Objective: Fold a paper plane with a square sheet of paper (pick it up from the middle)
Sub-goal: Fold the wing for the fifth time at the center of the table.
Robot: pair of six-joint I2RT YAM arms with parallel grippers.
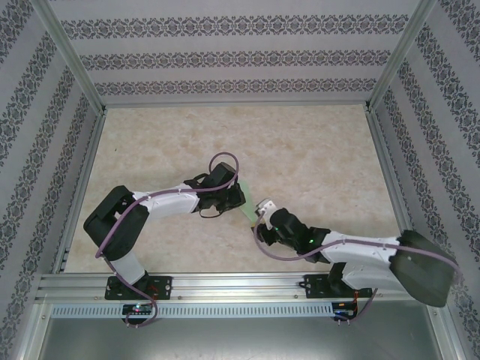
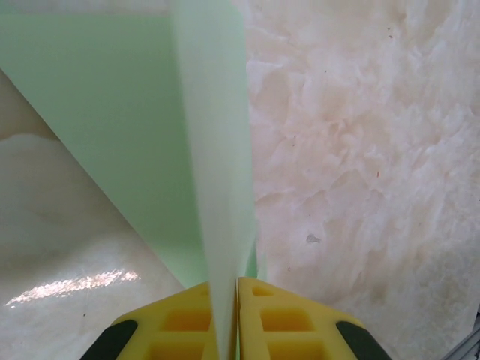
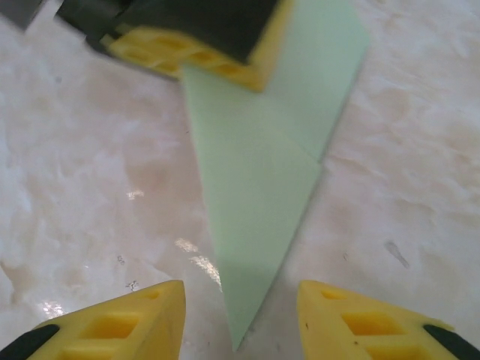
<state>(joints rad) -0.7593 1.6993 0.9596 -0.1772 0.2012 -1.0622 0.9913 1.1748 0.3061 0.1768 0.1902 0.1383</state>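
Observation:
The square sheet of paper is folded into a slim mint-green dart, the paper plane [image 1: 247, 202], lying near the table's middle between both arms. My left gripper [image 2: 237, 300] is shut on an upright central fold of the paper plane [image 2: 135, 112], with a wing spreading out flat to its left. In the right wrist view the paper plane [image 3: 259, 180] tapers to a point. That point lies on the table between the yellow fingers of my open right gripper [image 3: 240, 300], touching neither. The left gripper [image 3: 202, 45] pinches the plane partway along its length.
The marble-patterned tabletop [image 1: 315, 150] is bounded by patterned walls and metal frame posts [image 1: 75, 67]. A metal rail [image 1: 240, 285] runs along the near edge beside the arm bases. The two grippers [image 1: 234, 196] [image 1: 262, 208] stand close together.

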